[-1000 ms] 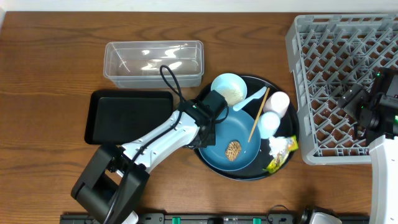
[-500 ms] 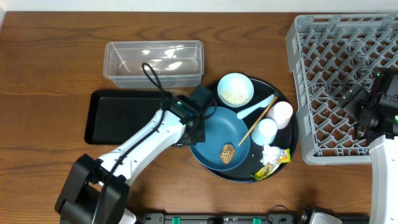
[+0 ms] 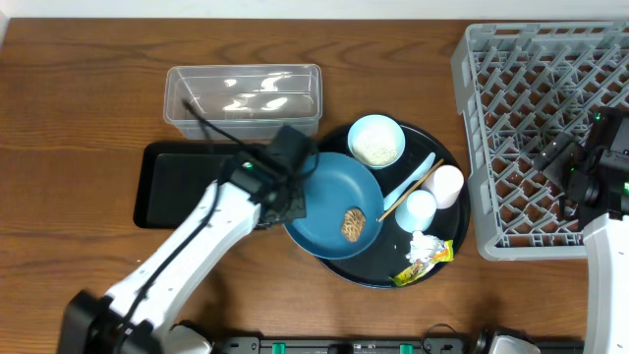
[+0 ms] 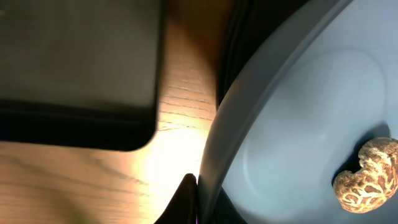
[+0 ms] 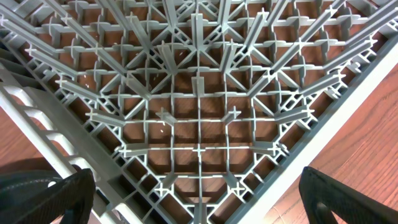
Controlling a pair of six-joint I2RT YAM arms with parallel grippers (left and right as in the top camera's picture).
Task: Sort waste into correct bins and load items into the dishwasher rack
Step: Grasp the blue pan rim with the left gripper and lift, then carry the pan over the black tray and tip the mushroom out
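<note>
The left tool [image 3: 293, 200] was clamped on the rim of the blue plate [image 3: 334, 197], which overhung the round tray [image 3: 373, 267], brown lump [image 3: 354, 223] aboard. The step was probably dumping food waste. Next, the plate needed tipping over the nearby black rectangular tray [image 3: 177, 182]. The right tool [image 5: 198, 190] stood apart above the rack [image 3: 531, 98].

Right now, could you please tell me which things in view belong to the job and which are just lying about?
Job: large blue plate, brown food lump, pale blue bowl of rice, two pale cups, light blue spoon, wooden stick, yellow-green wrapper, white crumpled wad, clear plastic tub, black rectangular tray, grey lattice rack.
Lying about: round black tray, wooden table.
</note>
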